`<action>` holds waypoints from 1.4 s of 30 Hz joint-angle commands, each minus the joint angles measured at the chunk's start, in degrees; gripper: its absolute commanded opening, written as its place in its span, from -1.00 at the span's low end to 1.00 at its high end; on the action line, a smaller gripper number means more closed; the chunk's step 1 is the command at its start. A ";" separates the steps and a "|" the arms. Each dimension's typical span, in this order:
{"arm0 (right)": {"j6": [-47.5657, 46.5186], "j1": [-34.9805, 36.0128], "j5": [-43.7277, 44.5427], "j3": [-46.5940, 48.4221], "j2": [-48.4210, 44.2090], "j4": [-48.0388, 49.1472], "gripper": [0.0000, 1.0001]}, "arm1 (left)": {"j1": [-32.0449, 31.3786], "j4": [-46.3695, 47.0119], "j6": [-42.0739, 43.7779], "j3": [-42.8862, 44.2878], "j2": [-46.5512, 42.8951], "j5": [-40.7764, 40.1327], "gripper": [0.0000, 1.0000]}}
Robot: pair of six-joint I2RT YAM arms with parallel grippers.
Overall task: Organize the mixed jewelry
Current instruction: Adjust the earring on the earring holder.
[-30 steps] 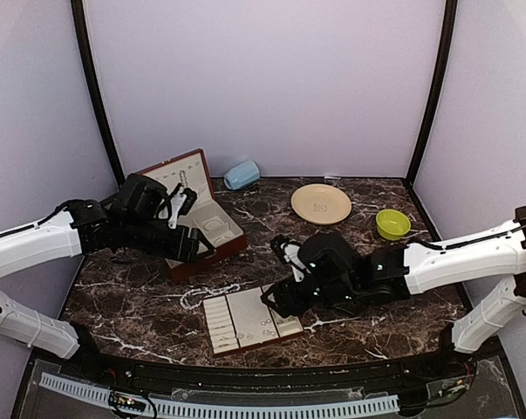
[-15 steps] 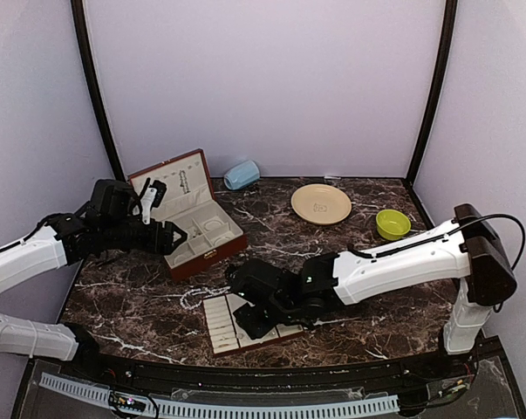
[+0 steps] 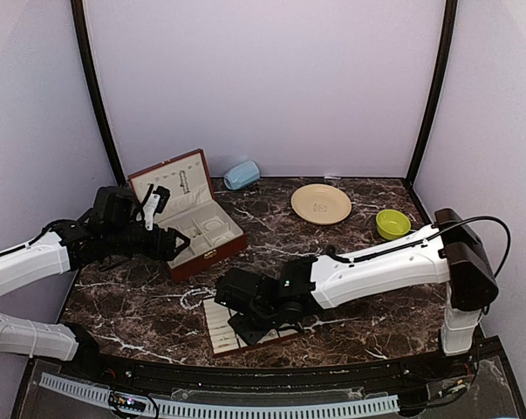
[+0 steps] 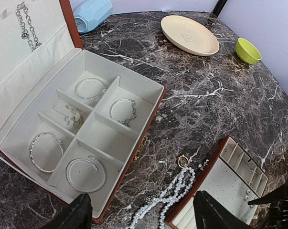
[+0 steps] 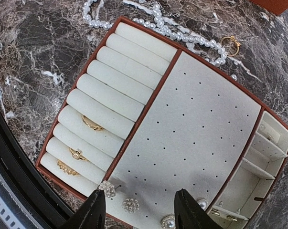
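Observation:
The white pearl strand (image 3: 195, 297) lies on the marble between the red-brown box (image 3: 201, 231) and the cream slotted tray (image 3: 215, 330). A gold ring (image 4: 183, 161) and tiny earrings (image 4: 201, 165) lie beside the strand (image 4: 170, 198). My left gripper (image 3: 171, 244) is open and empty, above the box's front edge and the strand (image 4: 146, 214). My right gripper (image 3: 245, 319) is open and empty, low over the tray's pin-hole pad (image 5: 140, 210). The tray (image 5: 201, 124) holds gold rings (image 5: 92, 124) in its rolls and pearl earrings (image 5: 130, 205) near its front edge.
The open box (image 4: 93, 129) holds silvery bracelets (image 4: 122, 109) in its compartments and a chain (image 4: 26, 26) in the lid. A cream plate (image 3: 321, 203), a green bowl (image 3: 392, 224) and a light blue object (image 3: 242, 175) stand at the back.
My right arm has swung left from the table's middle to above the tray. My left gripper has drawn back a little to the left, away from the box front.

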 commanded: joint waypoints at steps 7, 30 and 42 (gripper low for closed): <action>-2.09 1.07 -0.27 3.52 2.49 -2.01 -0.04 | 0.27 1.58 0.39 -0.78 -0.31 1.77 0.52; -1.99 1.37 1.31 6.06 5.01 -4.81 -0.10 | 0.27 1.72 0.17 -0.73 0.61 2.61 0.53; -0.56 1.27 4.05 6.91 5.41 -6.91 -0.15 | 0.27 1.75 0.20 -0.78 0.63 2.81 0.53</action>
